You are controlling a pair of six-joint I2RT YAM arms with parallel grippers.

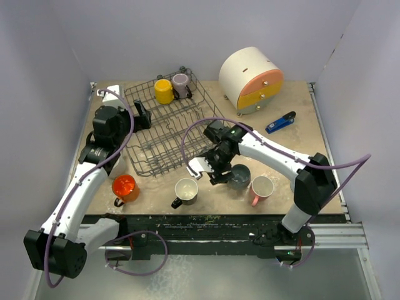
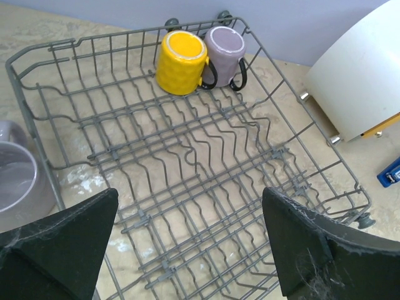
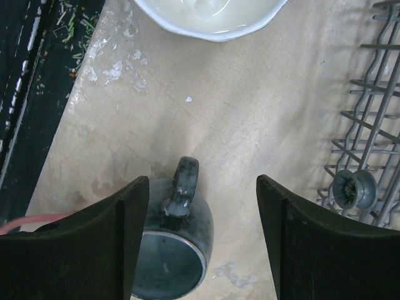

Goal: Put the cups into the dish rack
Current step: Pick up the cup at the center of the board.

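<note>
Plainly, left gripper (image 2: pixel 190 195) and right gripper (image 3: pixel 203 181) gape; scuffed beige table (image 1: pixel 312 128), pale lilac walls (image 1: pixel 200 31).

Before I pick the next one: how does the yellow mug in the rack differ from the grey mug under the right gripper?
Colour: the yellow mug is bright with a dark handle, while the grey mug has a handle matching its body.
Surface: the yellow mug is dimpled, the grey mug smooth.
Place: the yellow mug sits at the far end of the dish rack, and the grey mug stands on the table, mouth up.
Both are small handled mugs.
</note>
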